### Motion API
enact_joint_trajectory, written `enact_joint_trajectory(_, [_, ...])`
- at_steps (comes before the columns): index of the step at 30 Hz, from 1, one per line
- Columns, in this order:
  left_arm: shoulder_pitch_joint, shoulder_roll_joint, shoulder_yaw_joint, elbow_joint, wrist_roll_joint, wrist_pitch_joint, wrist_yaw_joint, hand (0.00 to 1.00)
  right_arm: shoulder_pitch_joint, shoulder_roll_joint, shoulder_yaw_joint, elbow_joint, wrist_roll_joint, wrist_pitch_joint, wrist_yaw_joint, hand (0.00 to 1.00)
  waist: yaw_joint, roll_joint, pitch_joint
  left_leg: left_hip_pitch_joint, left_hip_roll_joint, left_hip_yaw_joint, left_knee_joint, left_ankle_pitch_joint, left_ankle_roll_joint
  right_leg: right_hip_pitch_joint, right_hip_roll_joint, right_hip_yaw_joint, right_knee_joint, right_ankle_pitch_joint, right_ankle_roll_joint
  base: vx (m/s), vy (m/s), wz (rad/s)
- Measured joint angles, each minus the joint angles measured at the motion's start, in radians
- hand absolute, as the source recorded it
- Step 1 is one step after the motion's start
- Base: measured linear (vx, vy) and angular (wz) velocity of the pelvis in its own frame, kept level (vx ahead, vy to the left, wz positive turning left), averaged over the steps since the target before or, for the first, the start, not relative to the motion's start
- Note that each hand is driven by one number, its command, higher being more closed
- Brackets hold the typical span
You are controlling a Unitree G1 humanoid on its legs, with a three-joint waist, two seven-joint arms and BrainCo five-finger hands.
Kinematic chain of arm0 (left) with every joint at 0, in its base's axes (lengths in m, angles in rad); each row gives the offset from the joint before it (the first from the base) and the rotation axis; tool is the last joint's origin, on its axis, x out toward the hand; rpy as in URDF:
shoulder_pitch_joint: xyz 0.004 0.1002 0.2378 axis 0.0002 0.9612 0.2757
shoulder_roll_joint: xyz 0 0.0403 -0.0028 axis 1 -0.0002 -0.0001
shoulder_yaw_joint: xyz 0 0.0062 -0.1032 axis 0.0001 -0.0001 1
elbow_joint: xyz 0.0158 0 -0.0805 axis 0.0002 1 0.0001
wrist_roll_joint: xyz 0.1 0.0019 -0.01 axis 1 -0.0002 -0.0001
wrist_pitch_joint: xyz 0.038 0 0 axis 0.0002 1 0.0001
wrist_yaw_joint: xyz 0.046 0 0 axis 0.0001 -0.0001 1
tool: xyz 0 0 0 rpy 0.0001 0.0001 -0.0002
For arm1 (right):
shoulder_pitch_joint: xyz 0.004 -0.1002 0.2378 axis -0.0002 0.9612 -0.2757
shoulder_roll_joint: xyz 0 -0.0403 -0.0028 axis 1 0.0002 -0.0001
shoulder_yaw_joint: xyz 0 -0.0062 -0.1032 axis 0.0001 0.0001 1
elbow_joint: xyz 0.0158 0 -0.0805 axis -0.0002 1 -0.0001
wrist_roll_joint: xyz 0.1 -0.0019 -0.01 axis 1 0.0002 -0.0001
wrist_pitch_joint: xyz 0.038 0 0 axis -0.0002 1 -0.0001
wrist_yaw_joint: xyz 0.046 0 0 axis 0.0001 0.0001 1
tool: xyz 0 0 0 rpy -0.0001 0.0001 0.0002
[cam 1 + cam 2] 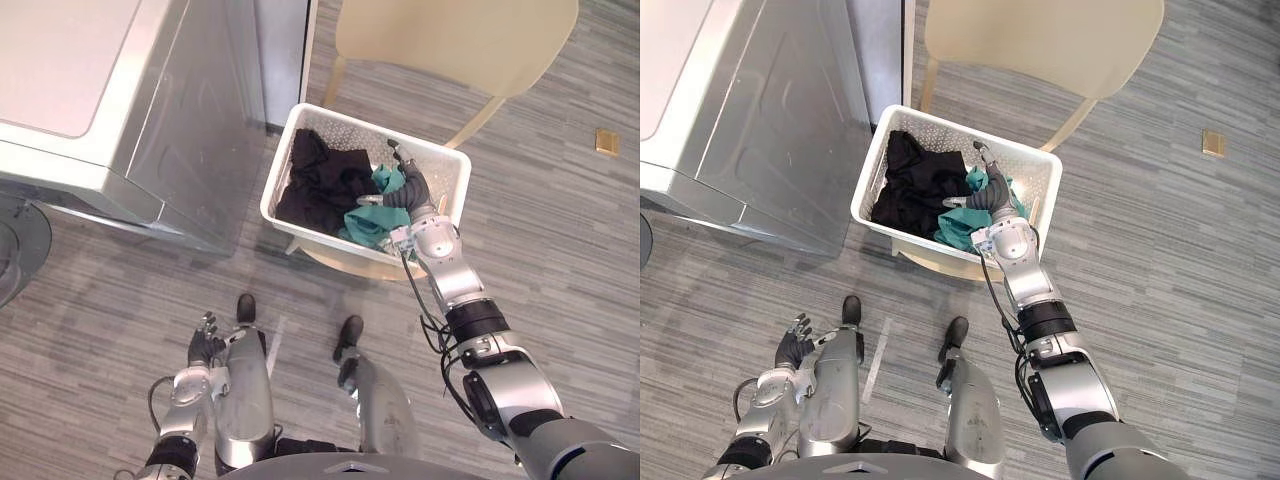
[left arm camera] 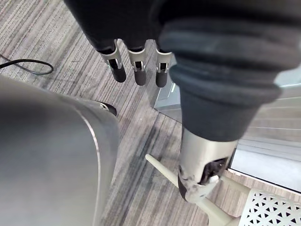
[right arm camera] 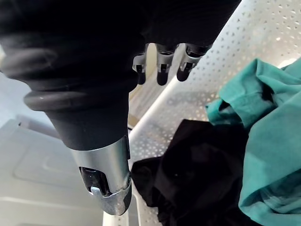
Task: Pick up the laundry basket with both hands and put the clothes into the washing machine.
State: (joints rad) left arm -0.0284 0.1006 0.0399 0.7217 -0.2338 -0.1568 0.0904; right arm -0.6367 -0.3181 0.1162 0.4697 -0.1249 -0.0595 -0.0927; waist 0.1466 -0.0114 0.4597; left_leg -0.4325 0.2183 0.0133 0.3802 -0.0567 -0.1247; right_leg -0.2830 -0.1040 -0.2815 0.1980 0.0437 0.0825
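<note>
Head cam: laundry basket [image 1: 445, 170] sits dead ahead at 12 o'clock, on the seat of a pale chair [image 1: 450, 35] whose back shows just past it, at 12 to 1 o'clock. Neither hand is on it.

Inside it, black clothes [image 1: 320, 180] are piled on the 9 o'clock side and a teal garment [image 1: 365, 225] lies toward 4 o'clock, touching the black pile.

Right hand [image 1: 408, 190] is inside the basket's outline, over the teal garment near the 3 o'clock wall. In the right wrist cam its fingers [image 3: 162, 75] hang loose and apart from the thumb, nothing gripped, with the perforated wall behind them. I can't tell whether the palm touches the cloth.

Left hand [image 1: 203, 345] is low at 7 o'clock by the robot's side, well apart from the basket. In its wrist cam its fingers [image 2: 140, 75] are relaxed and empty over the striped floor [image 1: 560, 230].

Washing machine [image 1: 90, 100] stands at 10 o'clock, its near corner just beside the basket's 9 o'clock edge.
</note>
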Motion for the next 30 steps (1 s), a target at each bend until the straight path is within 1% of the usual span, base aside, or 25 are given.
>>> enact_joint_trajectory(5, [-0.027, -0.001, 0.000, 0.021, -0.007, -0.003, 0.012, 0.00, -0.075, -0.001, 0.000, 0.092, -0.002, 0.016, 0.002, 0.00, 0.005, -0.008, 0.004, -0.019, -0.001, -0.012, -0.018, 0.018, -0.003, -0.024, 0.001, -0.010, 0.007, -0.001, -0.003, 0.00, -0.015, 0.05])
enact_joint_trajectory(9, [-0.064, -0.004, 0.001, 0.048, -0.038, -0.005, 0.014, 0.00, -0.165, -0.006, -0.001, 0.204, -0.033, 0.026, 0.000, 0.00, 0.008, -0.008, 0.014, -0.047, -0.001, -0.017, -0.021, 0.032, -0.004, -0.058, 0.001, -0.010, 0.022, 0.002, -0.008, -0.03, -0.024, 0.00])
enact_joint_trajectory(12, [-0.093, -0.007, 0.002, 0.056, -0.066, -0.010, 0.022, 0.00, -0.220, -0.008, 0.000, 0.251, -0.039, 0.038, -0.003, 0.00, 0.012, -0.009, 0.023, -0.058, -0.001, -0.020, -0.044, 0.051, -0.004, -0.077, 0.001, -0.015, 0.025, 0.006, -0.013, -0.04, -0.031, 0.04])
enact_joint_trajectory(17, [-0.126, -0.036, 0.028, 0.056, -0.091, -0.017, 0.038, 0.00, -0.291, -0.008, 0.002, 0.314, -0.037, 0.043, -0.005, 0.00, 0.016, -0.009, 0.023, -0.092, 0.000, -0.040, -0.073, 0.083, -0.009, -0.108, 0.003, -0.039, 0.025, 0.012, -0.022, -0.02, -0.048, 0.11])
enact_joint_trajectory(19, [-0.133, -0.045, 0.031, 0.054, -0.102, -0.019, 0.039, 0.00, -0.317, -0.007, 0.024, 0.335, -0.013, 0.042, -0.003, 0.00, 0.018, -0.008, 0.024, -0.095, 0.001, -0.041, -0.082, 0.088, -0.009, -0.111, 0.003, -0.044, 0.025, 0.012, -0.022, 0.00, -0.039, 0.07])
enact_joint_trajectory(22, [-0.149, -0.064, 0.037, 0.032, -0.125, -0.025, 0.041, 0.00, -0.375, -0.008, 0.048, 0.335, 0.088, 0.041, -0.002, 0.00, 0.016, -0.008, 0.024, -0.131, 0.007, -0.042, -0.087, 0.096, -0.004, -0.139, 0.002, -0.061, 0.026, 0.014, -0.026, 0.00, -0.042, 0.09])
enact_joint_trajectory(24, [-0.157, -0.072, 0.039, 0.029, -0.137, -0.026, 0.041, 0.00, -0.413, -0.010, 0.072, 0.336, 0.129, 0.041, 0.001, 0.00, 0.016, -0.008, 0.024, -0.154, 0.012, -0.042, -0.086, 0.103, -0.006, -0.158, 0.000, -0.067, 0.028, 0.016, -0.028, 0.01, -0.027, 0.05])
enact_joint_trajectory(26, [-0.157, -0.075, 0.038, 0.010, -0.138, -0.027, 0.041, 0.00, -0.448, -0.014, 0.118, 0.338, 0.141, 0.040, 0.007, 0.00, 0.016, -0.008, 0.024, -0.173, 0.017, -0.042, -0.085, 0.109, -0.010, -0.170, -0.003, -0.081, 0.034, 0.015, -0.030, 0.02, -0.041, 0.10])
enact_joint_trajectory(27, [-0.158, -0.081, 0.039, -0.008, -0.138, -0.030, 0.040, 0.00, -0.478, -0.021, 0.148, 0.341, 0.151, 0.040, 0.022, 0.00, 0.015, -0.005, 0.026, -0.186, 0.019, -0.044, -0.084, 0.114, -0.011, -0.177, -0.004, -0.092, 0.037, 0.013, -0.032, 0.03, -0.044, 0.17])
enact_joint_trajectory(30, [-0.161, -0.087, 0.039, -0.041, -0.157, -0.042, 0.037, 0.00, -0.551, -0.065, 0.225, 0.344, 0.163, 0.036, 0.030, 0.00, 0.015, -0.005, 0.026, -0.223, 0.022, -0.038, -0.083, 0.121, -0.010, -0.204, -0.014, -0.115, 0.054, 0.003, -0.033, 0.03, -0.034, 0.19])
